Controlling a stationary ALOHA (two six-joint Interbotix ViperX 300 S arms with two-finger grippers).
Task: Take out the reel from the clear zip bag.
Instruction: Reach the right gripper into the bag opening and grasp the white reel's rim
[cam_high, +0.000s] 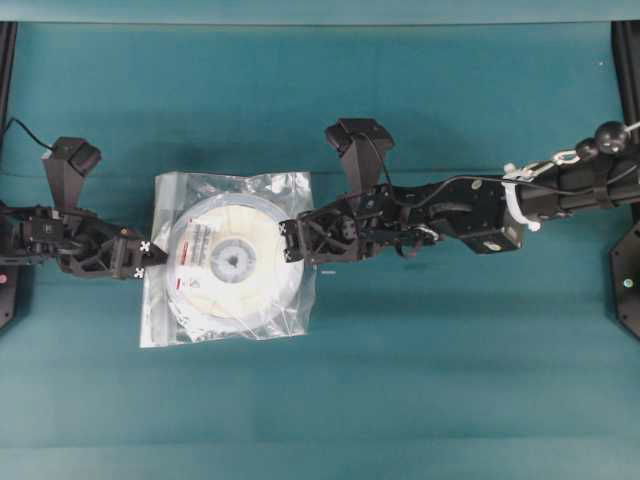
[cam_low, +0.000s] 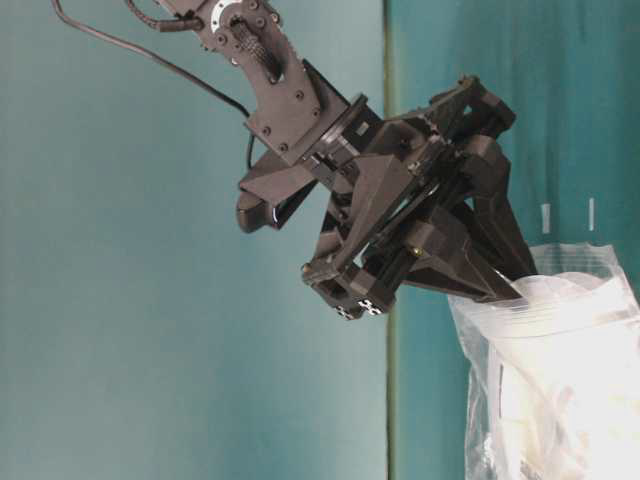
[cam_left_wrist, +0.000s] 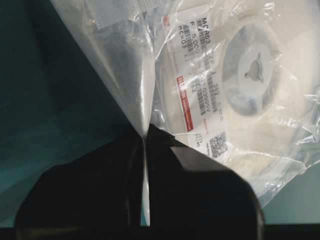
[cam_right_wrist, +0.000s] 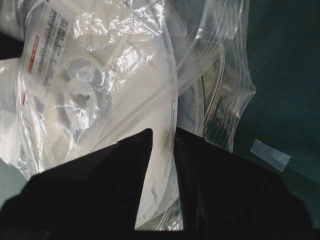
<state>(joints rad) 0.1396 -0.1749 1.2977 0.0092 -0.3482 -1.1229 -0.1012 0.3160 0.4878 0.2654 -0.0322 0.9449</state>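
The clear zip bag (cam_high: 165, 330) lies flat on the teal table, left of centre, with the reel (cam_high: 232, 258) inside it, label side up. My left gripper (cam_high: 152, 258) is shut on the bag's left edge; the left wrist view shows a thin fold of film (cam_left_wrist: 120, 60) pinched between the jaws (cam_left_wrist: 144, 137), with the reel's grey hub (cam_left_wrist: 255, 65) behind. My right gripper (cam_high: 290, 242) reaches in from the right. Its jaws (cam_right_wrist: 163, 134) are partly open around the reel's white rim (cam_right_wrist: 160, 165) at the bag's zip-strip side (cam_right_wrist: 225, 75).
Black frame posts (cam_high: 8, 60) stand at the table's left and right edges. A small strip of clear tape (cam_right_wrist: 270, 154) lies on the cloth right of the bag. In the table-level view the bag (cam_low: 560, 400) rises at the lower right.
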